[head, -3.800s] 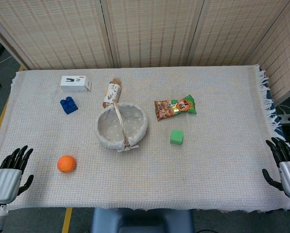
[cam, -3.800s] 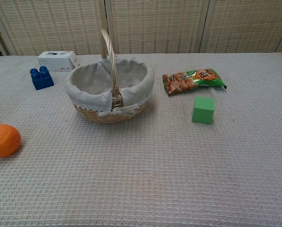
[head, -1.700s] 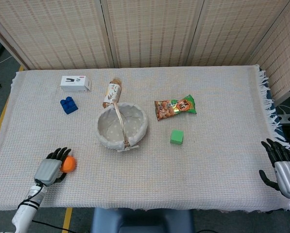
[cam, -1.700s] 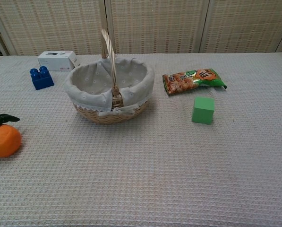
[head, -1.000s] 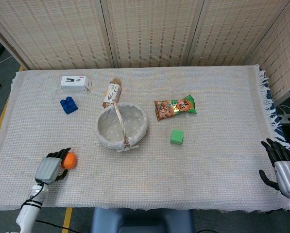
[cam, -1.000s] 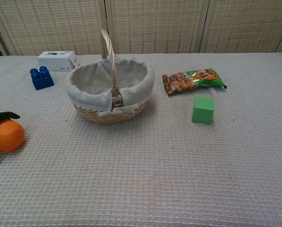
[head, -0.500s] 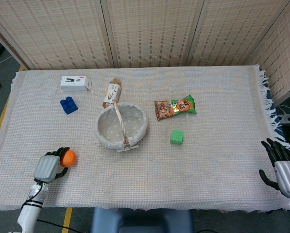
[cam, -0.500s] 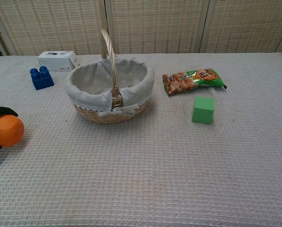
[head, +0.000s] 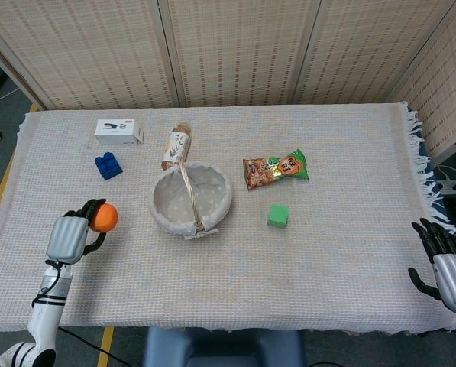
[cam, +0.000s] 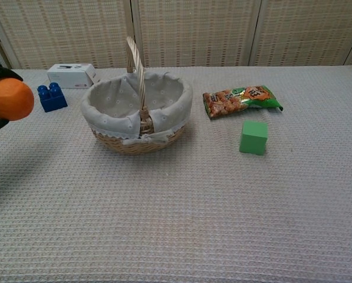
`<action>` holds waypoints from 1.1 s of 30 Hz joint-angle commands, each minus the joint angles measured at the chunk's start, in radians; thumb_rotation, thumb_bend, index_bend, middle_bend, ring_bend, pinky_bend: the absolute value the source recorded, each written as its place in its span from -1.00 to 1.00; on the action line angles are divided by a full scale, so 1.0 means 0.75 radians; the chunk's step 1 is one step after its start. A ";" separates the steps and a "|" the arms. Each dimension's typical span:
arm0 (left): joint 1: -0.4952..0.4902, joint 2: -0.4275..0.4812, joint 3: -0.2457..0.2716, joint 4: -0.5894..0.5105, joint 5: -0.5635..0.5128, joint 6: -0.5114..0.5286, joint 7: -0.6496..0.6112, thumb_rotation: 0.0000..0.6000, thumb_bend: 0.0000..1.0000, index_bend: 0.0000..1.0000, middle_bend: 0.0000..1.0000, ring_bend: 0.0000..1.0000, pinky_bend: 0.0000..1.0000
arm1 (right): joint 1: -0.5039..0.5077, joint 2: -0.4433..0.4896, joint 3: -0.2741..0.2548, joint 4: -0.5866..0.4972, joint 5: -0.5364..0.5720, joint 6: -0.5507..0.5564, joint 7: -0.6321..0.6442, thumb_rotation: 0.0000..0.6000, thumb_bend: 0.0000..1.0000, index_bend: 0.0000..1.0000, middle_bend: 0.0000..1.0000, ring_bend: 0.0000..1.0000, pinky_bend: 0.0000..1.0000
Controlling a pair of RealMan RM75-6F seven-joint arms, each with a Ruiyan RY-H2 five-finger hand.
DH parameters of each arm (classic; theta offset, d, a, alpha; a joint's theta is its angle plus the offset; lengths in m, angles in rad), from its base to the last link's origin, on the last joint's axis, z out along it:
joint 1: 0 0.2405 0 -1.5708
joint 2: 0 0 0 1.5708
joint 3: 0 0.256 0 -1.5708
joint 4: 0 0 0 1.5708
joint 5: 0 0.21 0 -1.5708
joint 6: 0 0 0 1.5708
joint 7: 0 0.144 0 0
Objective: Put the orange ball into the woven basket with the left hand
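My left hand (head: 71, 235) grips the orange ball (head: 103, 218) and holds it well above the cloth, left of the woven basket (head: 192, 200). In the chest view the orange ball (cam: 10, 99) hangs at the far left edge with dark fingers (cam: 0, 72) curled around it, and the woven basket (cam: 137, 109) with its pale dotted lining and upright handle stands to its right with nothing inside. My right hand (head: 447, 261) rests at the table's near right corner, fingers apart and holding nothing.
A blue brick (head: 108, 165) and a white box (head: 118, 131) lie behind the ball. A small bottle (head: 177, 145) lies just behind the basket. A snack packet (head: 275, 169) and a green cube (head: 278, 215) sit right of the basket.
My left hand closed around the orange ball, then lifted it off the cloth; over the last half second it rose sharply. The right hand has stayed put.
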 commanded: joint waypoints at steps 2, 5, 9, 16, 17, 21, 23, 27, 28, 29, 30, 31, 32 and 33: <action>-0.067 -0.037 -0.059 -0.018 -0.010 -0.013 -0.015 1.00 -0.01 0.01 -0.09 0.08 0.02 | 0.000 0.001 -0.001 0.001 -0.002 -0.001 0.002 1.00 -0.46 -1.00 -1.00 -1.00 -0.73; -0.118 -0.067 -0.082 -0.020 -0.035 -0.054 0.024 1.00 -0.01 0.03 -0.07 0.10 0.03 | 0.002 0.003 -0.003 0.001 -0.004 -0.004 0.003 1.00 -0.46 -1.00 -1.00 -1.00 -0.73; -0.176 -0.112 -0.106 -0.011 -0.085 -0.108 0.073 1.00 -0.01 0.04 -0.07 0.10 0.03 | 0.004 0.005 -0.004 0.002 -0.006 -0.009 0.005 1.00 -0.46 -1.00 -1.00 -1.00 -0.73; -0.279 -0.222 -0.162 0.055 -0.187 -0.181 0.109 1.00 -0.01 0.04 -0.07 0.10 0.03 | 0.011 0.006 -0.008 0.000 -0.005 -0.026 -0.004 1.00 -0.46 -1.00 -1.00 -1.00 -0.73; -0.294 -0.232 -0.170 0.069 -0.196 -0.188 0.121 1.00 -0.01 0.04 -0.07 0.10 0.03 | 0.012 0.006 -0.009 -0.001 -0.005 -0.028 -0.006 1.00 -0.46 -1.00 -1.00 -1.00 -0.73; -0.340 -0.258 -0.195 0.103 -0.238 -0.212 0.153 1.00 -0.01 0.04 -0.07 0.10 0.03 | 0.013 0.007 -0.009 -0.002 -0.002 -0.031 -0.007 1.00 -0.46 -1.00 -1.00 -1.00 -0.73; -0.351 -0.263 -0.199 0.106 -0.260 -0.217 0.165 1.00 -0.01 0.04 -0.07 0.10 0.03 | 0.014 0.008 -0.007 -0.002 0.000 -0.030 -0.003 1.00 -0.46 -1.00 -1.00 -1.00 -0.73; -0.359 -0.267 -0.193 0.098 -0.284 -0.214 0.183 1.00 -0.01 0.04 -0.07 0.10 0.03 | 0.014 0.010 -0.006 -0.002 0.002 -0.030 0.002 1.00 -0.46 -1.00 -1.00 -1.00 -0.73; -0.360 -0.267 -0.192 0.093 -0.289 -0.211 0.187 1.00 -0.01 0.04 -0.07 0.10 0.02 | 0.015 0.010 -0.006 -0.002 0.001 -0.032 0.003 1.00 -0.46 -1.00 -1.00 -1.00 -0.73; -0.361 -0.267 -0.193 0.087 -0.294 -0.205 0.189 1.00 -0.01 0.04 -0.07 0.10 0.02 | 0.015 0.011 -0.007 -0.003 0.000 -0.032 0.003 1.00 -0.46 -1.00 -1.00 -1.00 -0.73; -0.363 -0.268 -0.195 0.084 -0.298 -0.198 0.193 1.00 -0.01 0.04 -0.07 0.10 0.02 | 0.015 0.011 -0.007 -0.003 0.001 -0.033 0.003 1.00 -0.46 -1.00 -1.00 -1.00 -0.73; -0.364 -0.270 -0.199 0.079 -0.304 -0.185 0.202 1.00 -0.01 0.04 -0.07 0.10 0.03 | 0.016 0.011 -0.007 -0.003 0.002 -0.035 0.000 1.00 -0.46 -1.00 -1.00 -1.00 -0.73; -0.365 -0.273 -0.206 0.074 -0.310 -0.174 0.205 1.00 -0.01 0.04 -0.07 0.11 0.03 | 0.017 0.011 -0.007 -0.004 0.003 -0.037 -0.001 1.00 -0.46 -1.00 -1.00 -1.00 -0.73; -0.366 -0.273 -0.214 0.059 -0.320 -0.164 0.205 1.00 -0.01 0.04 -0.07 0.11 0.03 | 0.018 0.011 -0.007 -0.005 0.005 -0.039 -0.003 1.00 -0.46 -1.00 -1.00 -1.00 -0.73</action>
